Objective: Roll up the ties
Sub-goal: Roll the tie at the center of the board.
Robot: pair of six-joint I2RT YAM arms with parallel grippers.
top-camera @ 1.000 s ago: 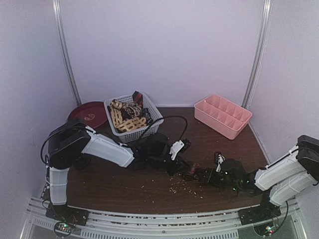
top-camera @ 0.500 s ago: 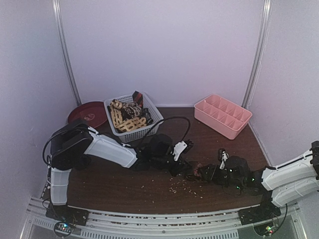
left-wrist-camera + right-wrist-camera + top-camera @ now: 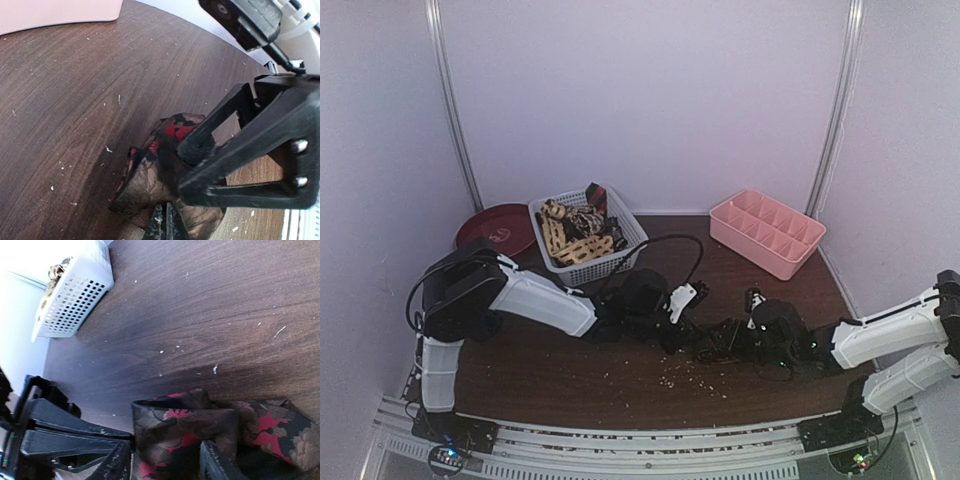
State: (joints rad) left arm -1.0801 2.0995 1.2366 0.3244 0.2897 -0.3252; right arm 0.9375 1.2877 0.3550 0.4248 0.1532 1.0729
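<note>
Here the red-patterned tie [image 3: 172, 145] lies bunched in loose folds on the brown surface [image 3: 570, 370], near its middle, between the two hands. The left hand [image 3: 162, 226] has its fingers pressed together. It appears to pinch one edge of the cloth, though the contact sits at the very bottom of its wrist view. The right hand [image 3: 162, 460] is spread, its fingers standing either side of a fold without clamping it. The other ties [image 3: 575, 235] are heaped in the white basket [image 3: 605, 268] at far left.

Risks: with only one edge pinched and the right hand spread, the folds may spring loose and the roll slacken. A pull by the left hand could drag the whole bundle rather than tighten it. The hands stand so close that they may knock together.

Hidden: from above, the arms cover the tie almost wholly. Its long tail shows in no view, and the right wrist view cuts it off at the lower edge.
</note>
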